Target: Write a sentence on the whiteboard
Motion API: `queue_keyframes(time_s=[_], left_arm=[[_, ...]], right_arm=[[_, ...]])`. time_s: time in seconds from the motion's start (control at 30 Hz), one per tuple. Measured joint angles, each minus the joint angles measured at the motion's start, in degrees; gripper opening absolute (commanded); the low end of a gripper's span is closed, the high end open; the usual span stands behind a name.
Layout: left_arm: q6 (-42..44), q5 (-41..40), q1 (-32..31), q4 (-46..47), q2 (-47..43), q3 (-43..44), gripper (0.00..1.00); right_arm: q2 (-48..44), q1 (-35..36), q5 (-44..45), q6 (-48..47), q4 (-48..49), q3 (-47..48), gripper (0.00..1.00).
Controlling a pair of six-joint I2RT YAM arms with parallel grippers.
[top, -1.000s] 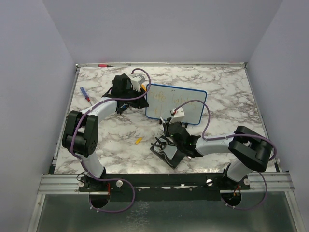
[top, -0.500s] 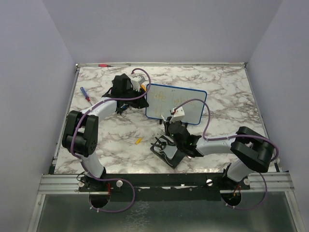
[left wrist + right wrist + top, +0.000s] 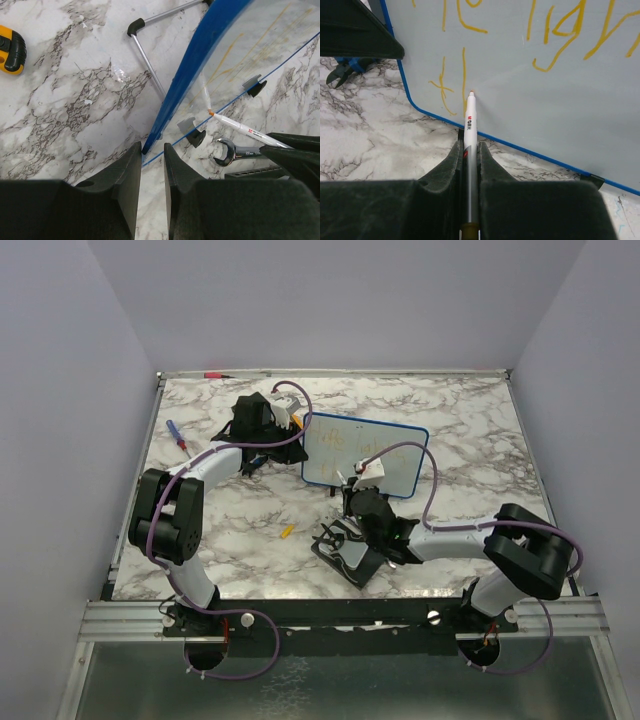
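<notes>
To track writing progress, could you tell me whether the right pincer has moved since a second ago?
Yes: the right pincer has shifted slightly up along the whiteboard.

The whiteboard (image 3: 412, 433) stands leaning on the surface (image 3: 450, 410), at its far middle; the left pincer (image 3: 152, 150) sits on the board's left edge, one finger on each face; the right pincer (image 3: 469, 145) is in front of the board, closed around a marker (image 3: 469, 120); the marker's tip touches the board below the first line of the sentence (image 3: 546, 30), near the lower left corner; a flat pad (image 3: 350, 558) lies nearer, beside the right arm; a wrench (image 3: 231, 149) lies just by a foot of the board; pliers (image 3: 342, 71) lie left of the board; a screwdriver (image 3: 177, 436) lies well apart, far left.
</notes>
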Motion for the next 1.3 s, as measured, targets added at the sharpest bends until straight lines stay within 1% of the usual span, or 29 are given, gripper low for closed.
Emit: queue_keyframes(time_s=[0.37,0.9,1.3], left_arm=[[0.0,0.0,0.0,0.0,0.0,0.0,0.25],[0.0,0.0,0.0,0.0,0.0,0.0,0.25],[0.0,-0.1,0.0,0.1,0.0,0.0,0.25]], right_arm=[[-1.2,0.0,1.7,0.6,-0.6,0.0,0.00],[-1.9,0.0,1.8,6.1,-4.3,-1.1,0.00],[0.3,0.1,-0.4,10.7,-7.2,-1.1,0.00]])
